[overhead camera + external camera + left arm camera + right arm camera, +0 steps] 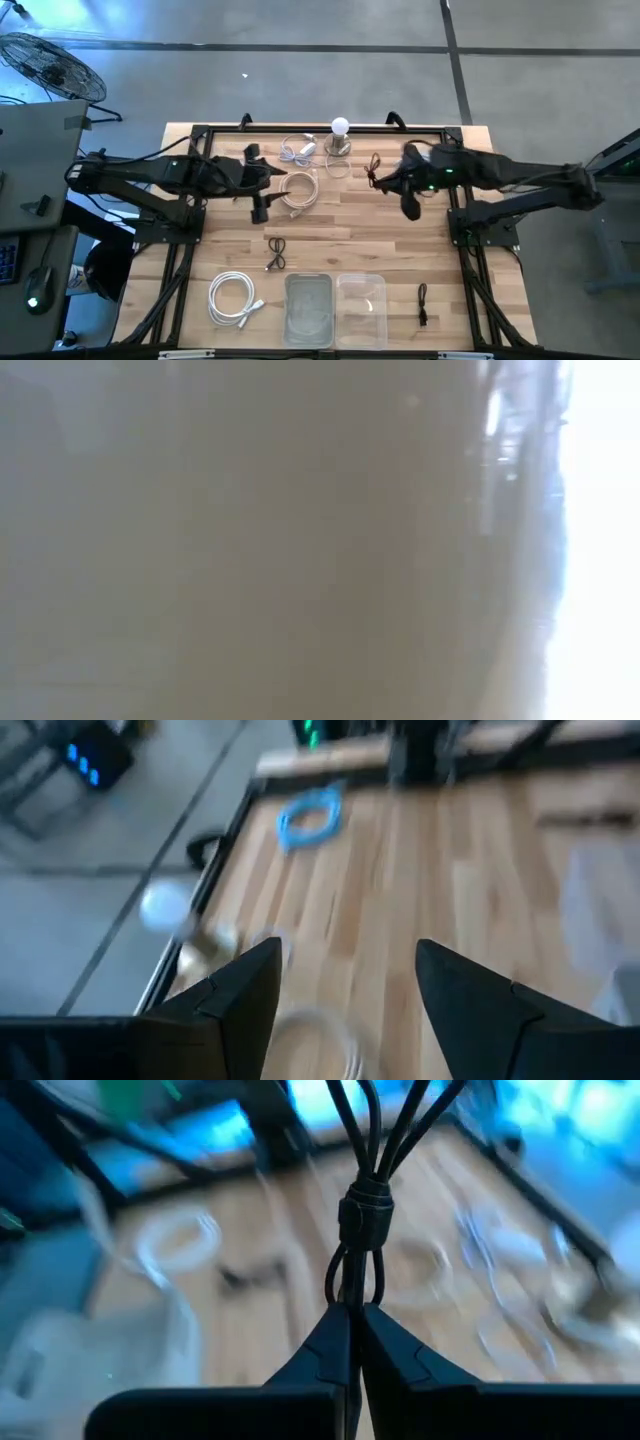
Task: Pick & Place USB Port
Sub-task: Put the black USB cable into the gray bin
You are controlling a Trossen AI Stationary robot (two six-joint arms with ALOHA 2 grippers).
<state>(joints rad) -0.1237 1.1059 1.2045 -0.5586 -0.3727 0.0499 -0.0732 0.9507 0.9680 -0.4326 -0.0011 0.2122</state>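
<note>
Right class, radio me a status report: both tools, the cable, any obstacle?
Right tool shut on dark bundled cable, lifted over the table's far side. Left tool open, empty, above coiled white cable. Nothing blocking seen.

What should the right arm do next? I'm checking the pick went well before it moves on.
Probably carry the bundle toward the open left gripper and hand it over. The right gripper has its fingers shut on the dark bundled cable, which hangs from them above the wood, so the pick looks done. The left gripper waits open over the white cable coil.
</note>
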